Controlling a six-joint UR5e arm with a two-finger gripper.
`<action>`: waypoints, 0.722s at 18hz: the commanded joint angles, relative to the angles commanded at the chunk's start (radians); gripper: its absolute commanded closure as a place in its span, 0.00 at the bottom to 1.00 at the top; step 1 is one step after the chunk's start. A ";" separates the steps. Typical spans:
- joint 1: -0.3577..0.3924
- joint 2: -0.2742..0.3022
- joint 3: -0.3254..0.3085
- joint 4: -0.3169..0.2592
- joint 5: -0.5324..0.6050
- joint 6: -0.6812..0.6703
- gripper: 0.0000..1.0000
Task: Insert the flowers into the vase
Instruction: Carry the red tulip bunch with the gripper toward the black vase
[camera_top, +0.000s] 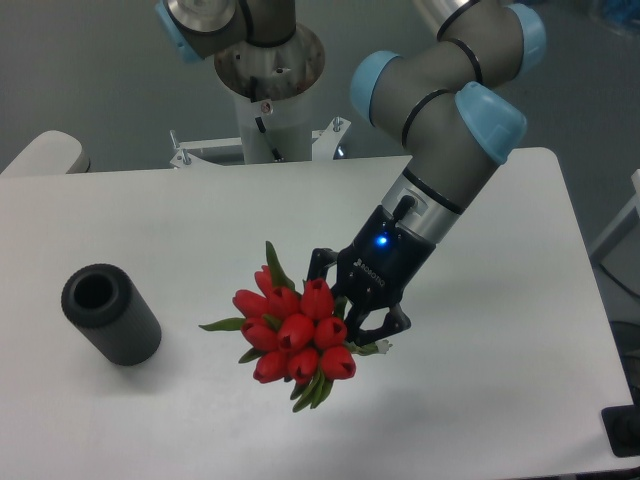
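Observation:
The flowers (295, 332) are a bunch of red tulip buds with green leaves, at the middle front of the white table (200, 220). My gripper (345, 312) is right behind the bunch, its black fingers closed around the stems, which the buds hide. The bunch points toward the camera and to the left. The vase (110, 313), a dark grey thick-walled cylinder with its round opening facing up and toward the camera, stands at the left, well apart from the flowers and the gripper.
The arm's base and mount (270, 100) stand at the table's back edge. A dark object (622, 432) sits at the front right corner. The table's right edge runs near the arm's elbow.

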 joint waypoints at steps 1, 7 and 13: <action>0.002 -0.002 -0.003 0.008 -0.009 -0.005 0.69; 0.000 0.002 -0.015 0.025 -0.029 -0.008 0.69; -0.031 0.002 -0.020 0.104 -0.061 -0.144 0.69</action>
